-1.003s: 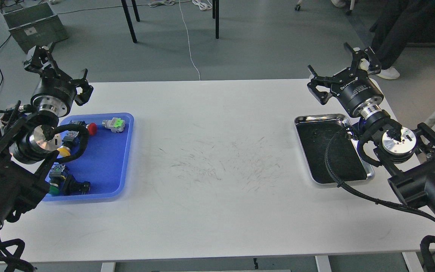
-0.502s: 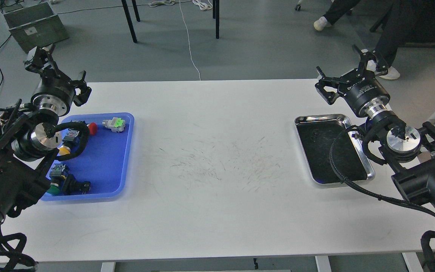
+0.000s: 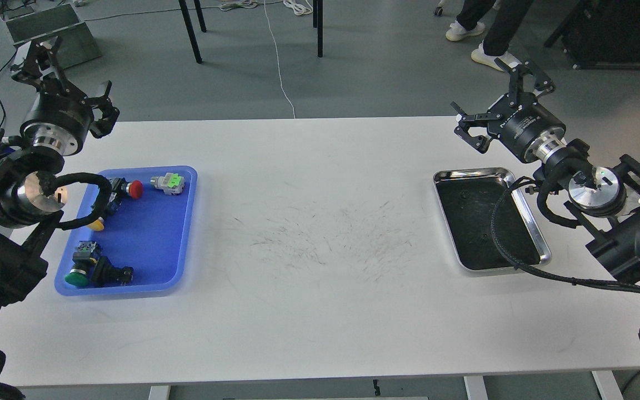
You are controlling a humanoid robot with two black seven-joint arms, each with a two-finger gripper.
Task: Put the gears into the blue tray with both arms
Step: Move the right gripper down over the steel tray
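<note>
Gears (image 3: 465,195) — only faint dark specks on the black inside of the steel tray (image 3: 542,244) at the right; too small to count, and their teeth cannot be made out. None shows in the blue tray (image 3: 170,244) at the left, which holds only switches: a red-capped one (image 3: 134,189), a green-topped one (image 3: 168,182), a yellow cap (image 3: 96,225) partly behind the cable, and a green-capped one (image 3: 77,276) next to a black body (image 3: 110,273) at the near end.

Change over the last second: the left arm has lifted and swung outward. Left gripper (image 3: 61,75) has moved up and to the left, off the blue tray's far corner — it now hangs past the table's (image 3: 320,311) far-left corner, and more of the tray's contents are uncovered. Right gripper (image 3: 500,91) has turned slightly and sits beyond the steel tray's far edge, over the table's back edge. Trays and switches have not shifted. A person's feet (image 3: 486,39) now show on the floor at top right.

Grippers: both with fingers spread, nothing held.

Meaning for the task, as a judgement: no gear has been transferred yet; the arms look to be in a raised ready pose, not in a reach. The right arm is nearest the gears, so a descent into the steel tray seems the likely first step.

Writing: white lettering runs along the right gripper body, too small and oblique to read. A pale label sits on the grey crate (image 3: 48,30) on the floor — illegible.
</note>
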